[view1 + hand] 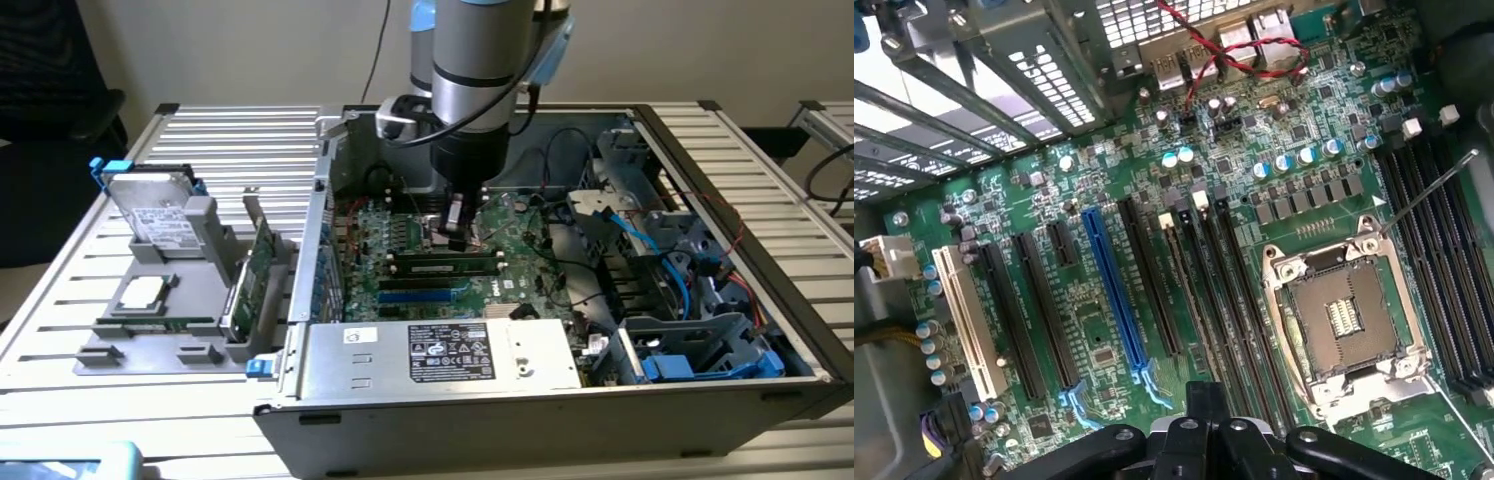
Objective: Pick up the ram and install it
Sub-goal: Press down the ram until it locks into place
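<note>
Exterior view: open computer case [561, 400] lies on its side on a slatted metal table [227, 140], its green motherboard [400, 240] facing up. The arm [483, 60] reaches straight down into the case; its gripper [458, 235] hangs just above the board with the fingers pressed together, and nothing can be made out between them. The ram [445, 266], a long thin green stick with dark chips, lies seated in a black slot on the board just in front of the gripper, with a blue slot [420, 296] beside it. Grey power supply [441, 352] with a white label blocks the near side of the case; tangled blue and black cables [654, 240] crowd the exterior view's right. On the table at the exterior view's left sit a grey holder [167, 340], a hard drive [158, 215] standing in it, and a taller green card [251, 275] on edge. Pale wall behind. Wrist view: gripper [1204, 435] black and rounded at the frame edge, over rows of long black slots [1224, 300], one blue slot [1116, 295], one white slot [964, 320], and a square metal processor socket [1344, 320]. Red wires [1239, 45] cross the rear ports.
</note>
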Controlling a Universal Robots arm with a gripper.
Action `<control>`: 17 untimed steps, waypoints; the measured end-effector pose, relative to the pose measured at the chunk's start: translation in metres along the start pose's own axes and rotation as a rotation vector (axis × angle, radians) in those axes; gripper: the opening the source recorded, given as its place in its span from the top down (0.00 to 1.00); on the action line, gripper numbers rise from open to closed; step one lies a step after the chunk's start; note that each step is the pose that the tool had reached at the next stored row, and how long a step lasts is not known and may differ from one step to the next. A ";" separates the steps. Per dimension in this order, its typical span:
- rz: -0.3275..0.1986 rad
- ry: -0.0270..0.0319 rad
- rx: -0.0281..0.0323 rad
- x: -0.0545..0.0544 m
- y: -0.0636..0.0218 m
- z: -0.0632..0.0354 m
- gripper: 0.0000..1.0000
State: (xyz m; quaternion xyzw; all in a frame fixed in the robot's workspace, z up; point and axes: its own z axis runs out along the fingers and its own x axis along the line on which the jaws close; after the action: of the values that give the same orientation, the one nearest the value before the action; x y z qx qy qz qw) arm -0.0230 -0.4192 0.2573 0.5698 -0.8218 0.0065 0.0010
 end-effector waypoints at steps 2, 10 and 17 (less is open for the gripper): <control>0.029 0.0003 -0.0003 0.000 0.0000 0.0000 0.89; 0.151 0.0014 -0.0013 0.000 0.0000 0.0000 0.89; 0.258 0.0025 -0.0023 0.000 0.0000 0.0000 0.89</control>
State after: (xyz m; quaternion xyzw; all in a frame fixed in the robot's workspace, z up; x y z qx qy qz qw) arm -0.0230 -0.4192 0.2574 0.4592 -0.8883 0.0063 0.0019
